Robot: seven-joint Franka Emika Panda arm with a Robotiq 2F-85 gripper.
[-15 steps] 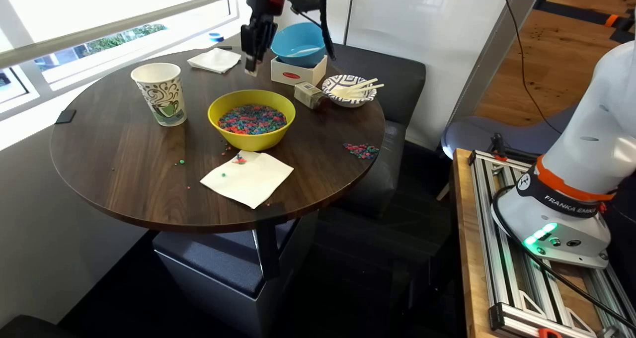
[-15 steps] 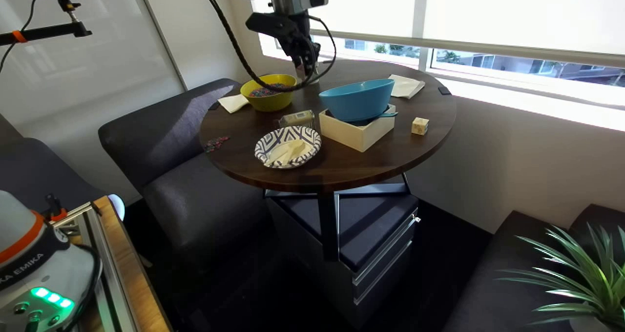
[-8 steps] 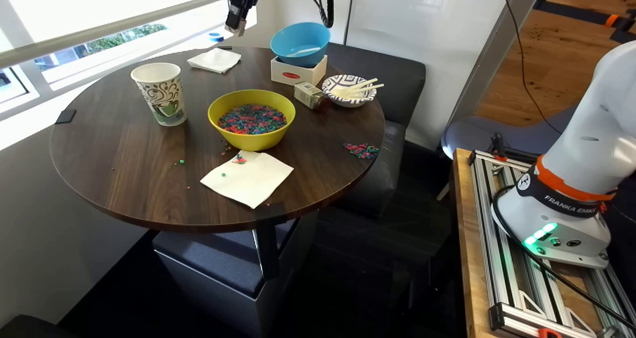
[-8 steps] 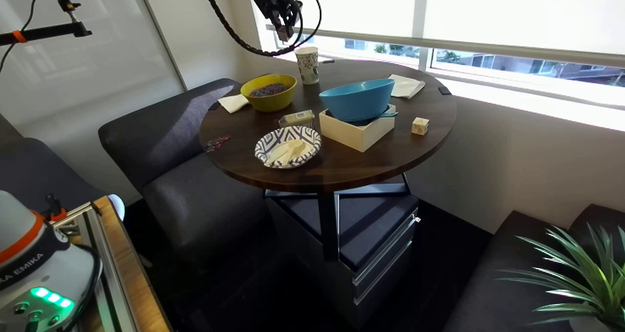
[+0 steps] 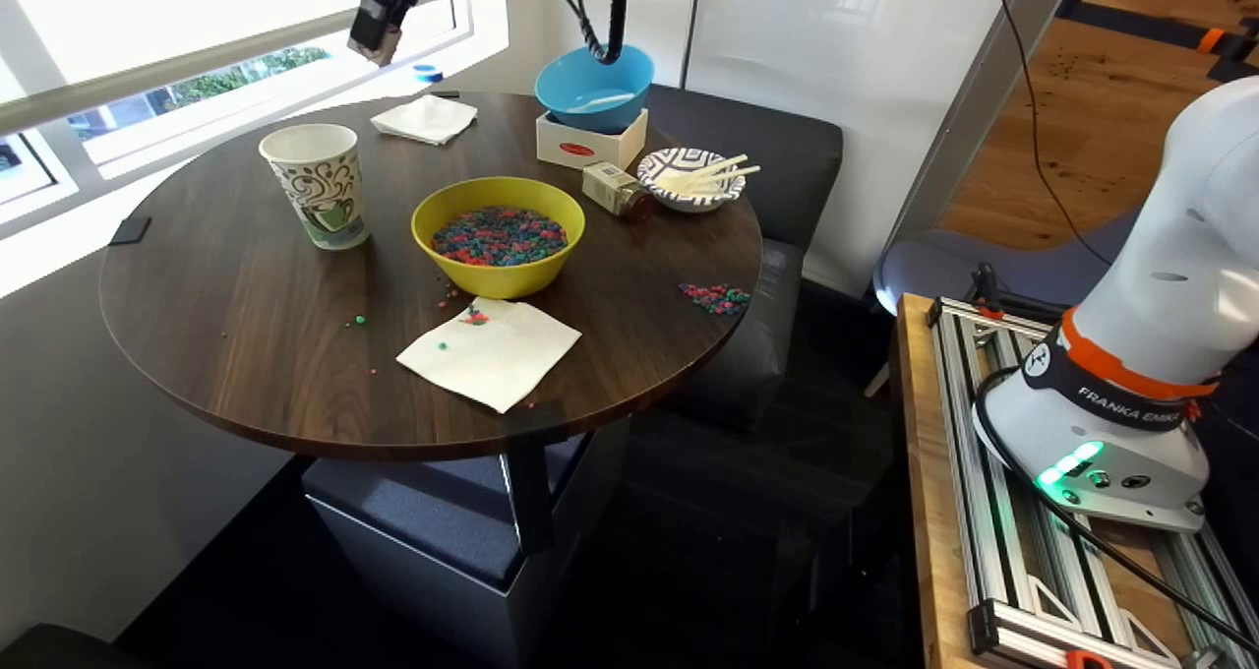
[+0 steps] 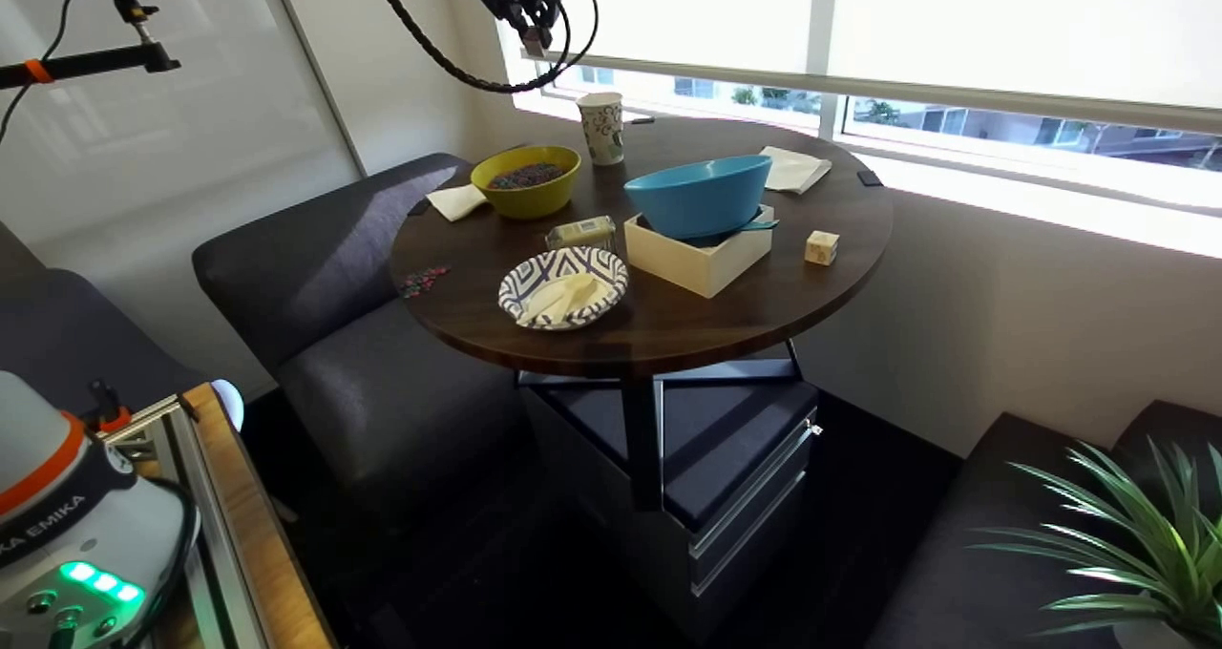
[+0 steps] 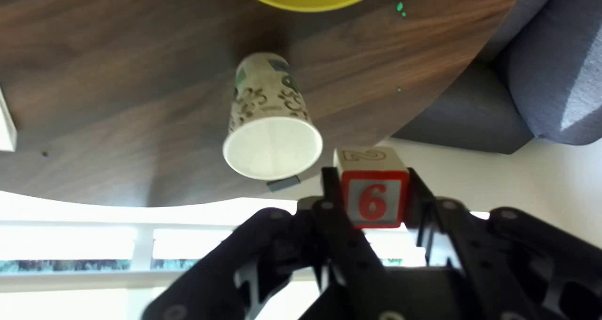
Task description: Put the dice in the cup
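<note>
Our hand has lifted and, in an exterior view, swung closer to the cup, die still pinched tight in its grip. Cup's standing right where it was on the worktop. In the wrist view the die shows beside the cup's mouth, so we're probably clear of the rim but not lined up; we'd slide across and lower before letting go.

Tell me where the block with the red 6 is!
In the wrist view, the block is right of centre, held in the gripper, to the right of the paper cup.
</note>
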